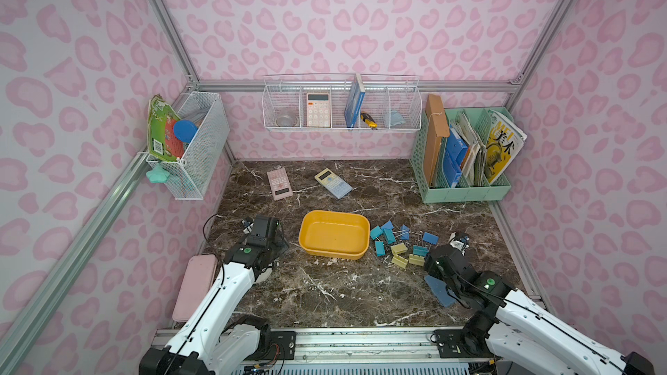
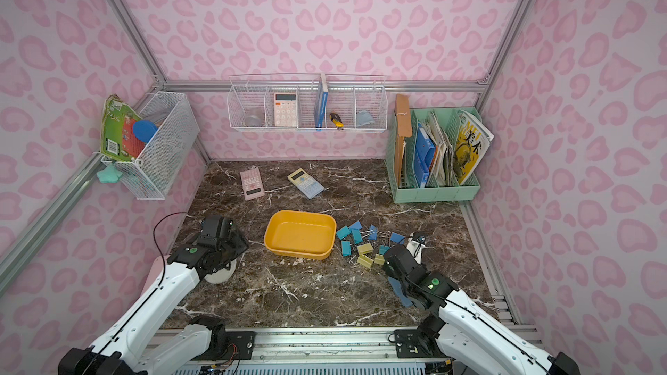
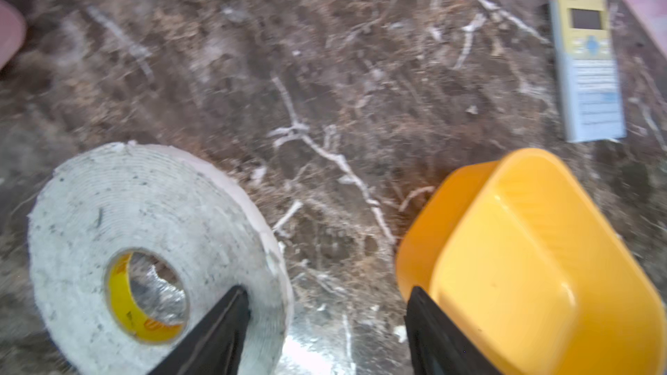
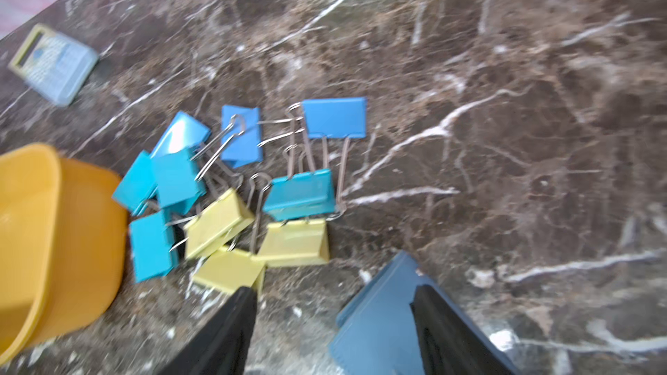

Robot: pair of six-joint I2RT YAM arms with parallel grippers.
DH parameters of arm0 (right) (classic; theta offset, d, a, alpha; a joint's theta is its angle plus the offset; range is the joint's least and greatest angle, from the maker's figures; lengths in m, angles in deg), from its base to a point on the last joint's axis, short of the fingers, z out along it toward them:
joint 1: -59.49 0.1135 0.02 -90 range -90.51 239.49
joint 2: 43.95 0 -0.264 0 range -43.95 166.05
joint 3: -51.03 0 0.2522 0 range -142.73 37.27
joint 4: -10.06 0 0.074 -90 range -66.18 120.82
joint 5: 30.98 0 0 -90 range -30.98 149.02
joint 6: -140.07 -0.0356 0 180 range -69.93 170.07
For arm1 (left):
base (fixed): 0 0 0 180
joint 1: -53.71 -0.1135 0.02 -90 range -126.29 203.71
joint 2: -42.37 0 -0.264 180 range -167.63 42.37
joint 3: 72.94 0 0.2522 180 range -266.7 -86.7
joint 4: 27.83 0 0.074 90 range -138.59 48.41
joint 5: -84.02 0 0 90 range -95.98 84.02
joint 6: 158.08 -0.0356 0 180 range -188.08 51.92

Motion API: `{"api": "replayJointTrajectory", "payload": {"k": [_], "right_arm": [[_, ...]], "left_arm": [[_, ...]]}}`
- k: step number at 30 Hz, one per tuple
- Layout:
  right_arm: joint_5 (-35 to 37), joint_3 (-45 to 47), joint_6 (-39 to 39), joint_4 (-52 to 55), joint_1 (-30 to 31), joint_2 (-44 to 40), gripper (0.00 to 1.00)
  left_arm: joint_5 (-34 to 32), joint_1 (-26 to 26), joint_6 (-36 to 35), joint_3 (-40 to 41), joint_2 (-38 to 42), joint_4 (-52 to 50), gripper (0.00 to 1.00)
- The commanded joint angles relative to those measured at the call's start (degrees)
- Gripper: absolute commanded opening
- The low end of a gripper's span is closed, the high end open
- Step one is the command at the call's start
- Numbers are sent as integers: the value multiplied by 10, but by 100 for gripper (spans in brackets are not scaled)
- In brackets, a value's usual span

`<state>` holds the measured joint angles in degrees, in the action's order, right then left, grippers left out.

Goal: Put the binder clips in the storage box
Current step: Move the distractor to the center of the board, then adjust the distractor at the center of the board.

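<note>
Ahead of the wide, empty right hand (image 4: 332, 292), teal, blue and yellow metal binder clips (image 4: 299, 194) lie beside the yellow plastic storage box (image 4: 72, 232); left hand (image 3: 326, 292) equally wide

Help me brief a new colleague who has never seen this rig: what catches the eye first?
The pink-blotched walls on every side strike first. Next comes the bright yellow storage box, empty, in the middle of the dark marble table. Close beside it, on the right arm's side, lies a loose heap of teal, blue and pale yellow binder clips.
</note>
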<state>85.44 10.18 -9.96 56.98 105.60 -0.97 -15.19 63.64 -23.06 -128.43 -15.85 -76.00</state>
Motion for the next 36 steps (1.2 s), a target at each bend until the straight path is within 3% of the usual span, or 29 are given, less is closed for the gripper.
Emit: {"api": "replayJointTrajectory", "payload": {"k": [1,4,6,8,12,17,19,23,26,29,33,36], "right_arm": [[1,-16,-52,5,84,26,71],[18,-42,-44,-46,147,78,72],[14,-57,-28,-82,144,105,73],[-15,-63,0,-120,113,117,73],[-62,-55,36,-129,27,104,72],[-109,-36,81,-139,-24,90,72],[-123,-41,101,-149,-26,107,72],[-192,-57,155,-239,-17,130,73],[-273,-60,195,-354,17,148,65],[-347,-76,202,-471,72,211,55],[-429,-119,182,-646,132,366,54],[-451,-214,219,-657,150,486,53]], "left_arm": [[70,5,-53,-23,-14,31,73],[82,18,-77,-41,-28,55,73],[88,24,-85,-56,-42,64,73],[97,28,-90,-72,-63,67,73],[54,19,-81,-102,-106,20,69],[15,-22,-73,-64,-116,16,69],[16,-40,-73,-56,-126,25,74],[94,-43,-65,-62,-128,59,88],[101,-44,-63,-79,-129,49,91],[134,-57,-56,-86,-115,51,91],[166,-68,-43,-104,-99,26,91],[173,-74,-42,-120,-85,0,91]]}}
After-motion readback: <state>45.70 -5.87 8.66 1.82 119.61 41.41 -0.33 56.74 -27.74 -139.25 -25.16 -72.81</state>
